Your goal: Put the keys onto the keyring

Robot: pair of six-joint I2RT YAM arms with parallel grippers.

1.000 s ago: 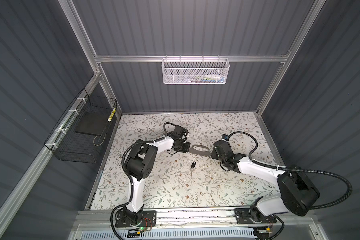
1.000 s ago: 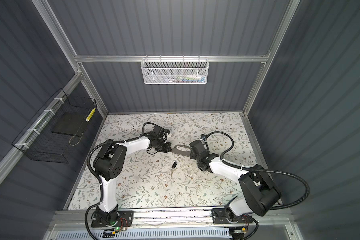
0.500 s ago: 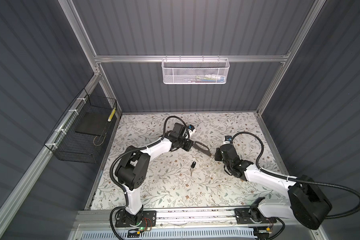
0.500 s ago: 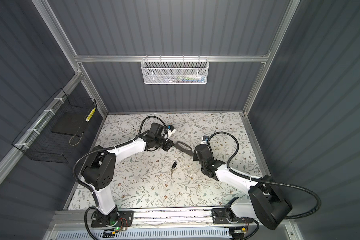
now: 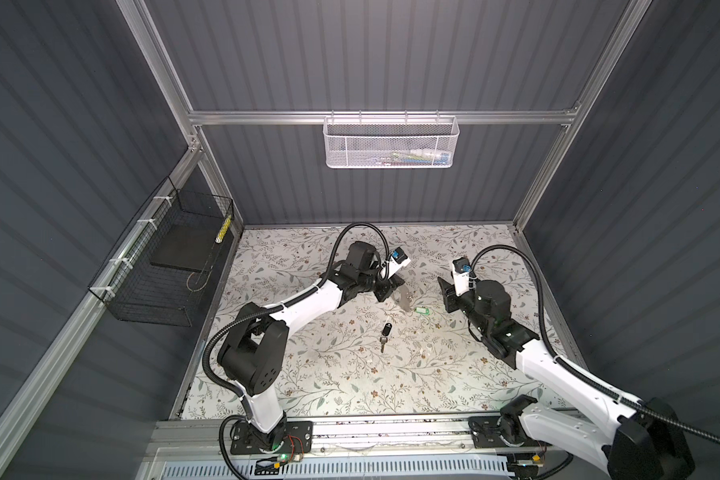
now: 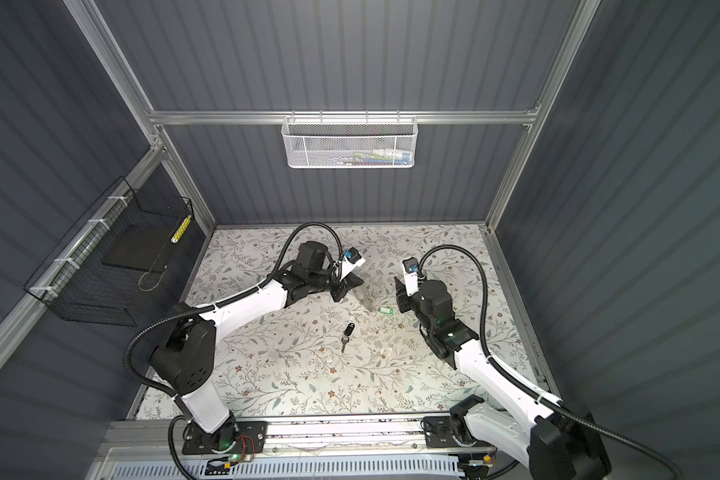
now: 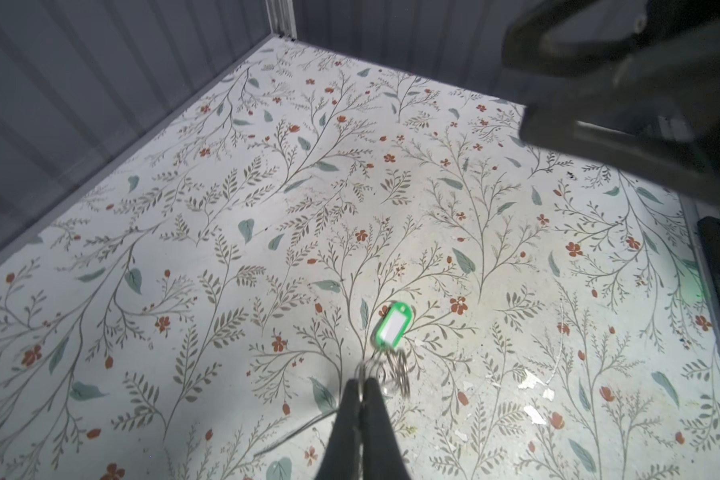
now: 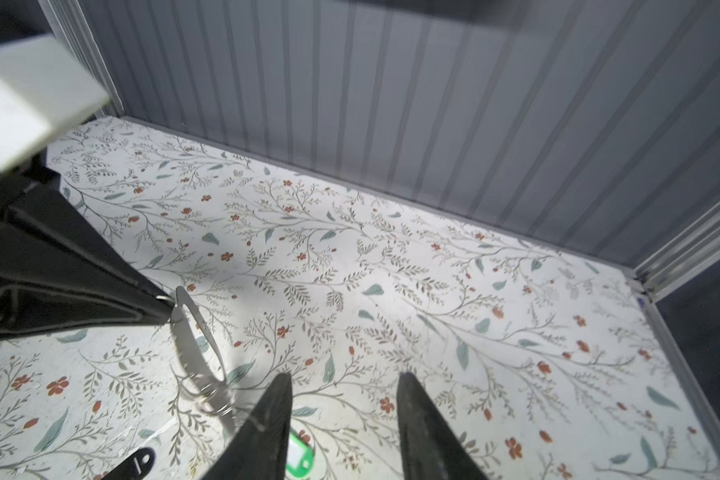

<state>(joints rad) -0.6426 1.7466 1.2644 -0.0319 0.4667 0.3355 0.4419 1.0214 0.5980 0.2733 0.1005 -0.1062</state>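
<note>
My left gripper [image 5: 395, 286] [image 7: 362, 382] is shut on one end of the keyring [image 5: 404, 298] [image 6: 366, 300], a grey plate with an oval cutout [image 8: 192, 340]. The plate hangs tilted, its lower end with the metal clips [image 8: 211, 395] down at the table. The green tag [image 5: 422, 309] [image 6: 385, 309] [image 7: 391, 330] lies right by that end; I cannot tell whether its ring is on a clip. The black-headed key [image 5: 386, 331] [image 6: 348, 331] lies alone nearer the front. My right gripper [image 5: 445, 291] [image 8: 344, 382] is open and empty just right of the tag.
The floral table [image 5: 350, 374] is boxed in by grey walls on three sides. A white mesh basket [image 5: 391, 143] hangs on the back wall. A black wire basket [image 5: 163, 266] hangs on the left wall. The right arm's wrist [image 7: 641, 83] looms close in the left wrist view.
The right gripper has opened and moved up, away from the keyring. The left gripper has raised its end of the keyring, tilting the plate. The green tag now shows.
</note>
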